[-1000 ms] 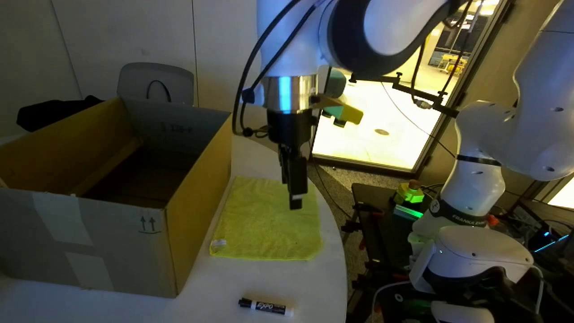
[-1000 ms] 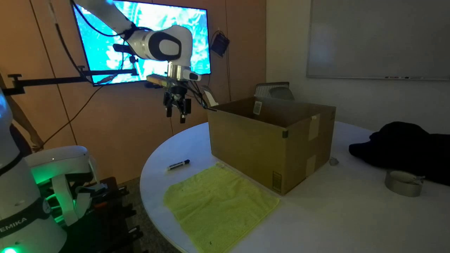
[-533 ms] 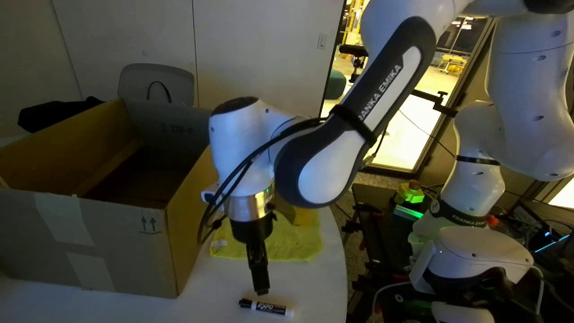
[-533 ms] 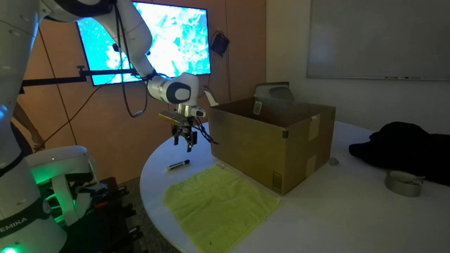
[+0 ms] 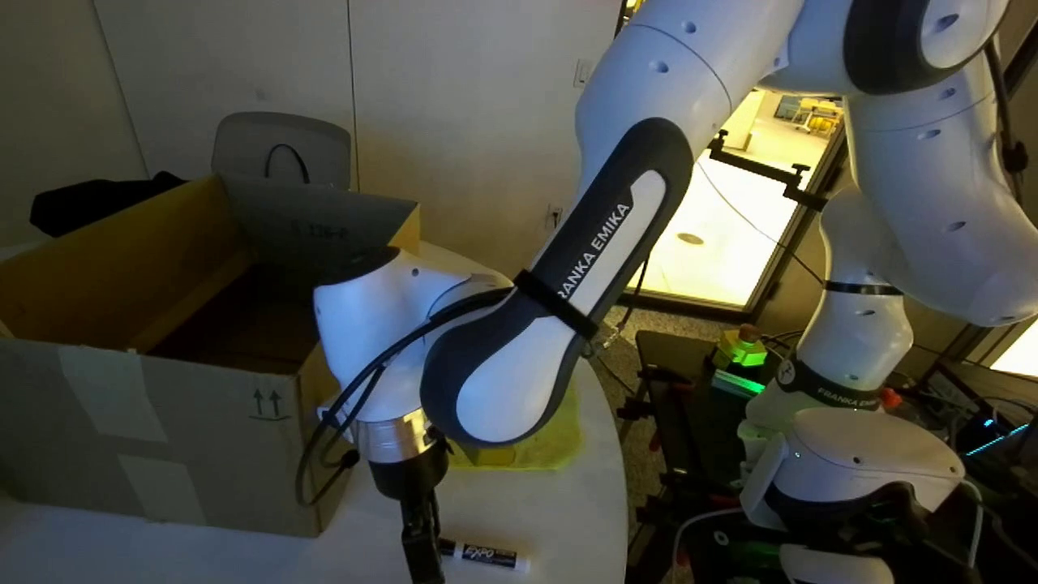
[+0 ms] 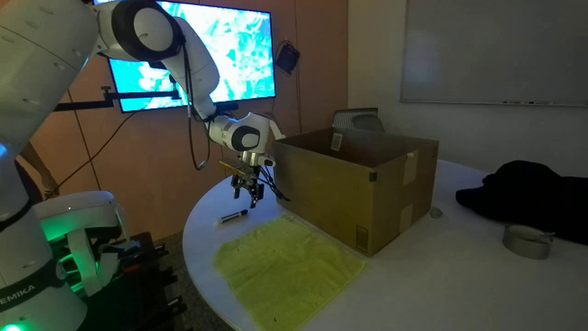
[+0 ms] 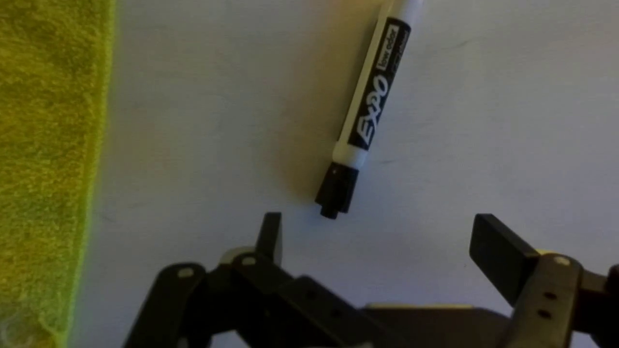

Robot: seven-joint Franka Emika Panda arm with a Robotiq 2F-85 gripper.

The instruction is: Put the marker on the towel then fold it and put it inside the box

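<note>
Low over white table (image 6: 459,294), arm (image 5: 519,381) sloped down, wrist bent, gripper (image 7: 379,234) pointing down, fingers (image 7: 503,256) spread wide, and there's marker (image 7: 377,94), black cap (image 7: 337,186) just ahead of gap between them! Marker lying on table, apart from towel (image 6: 289,271); cap end aimed at gripper, long axis slanting away up wrist view, far end cut off at top. Towel alongside, spread flat. Then box (image 6: 321,184), open-topped, tall obstacle close by gripper and towel. Farther off: grey roll (image 6: 526,243), dark heap (image 6: 528,197), lit screen (image 6: 243,59).
</note>
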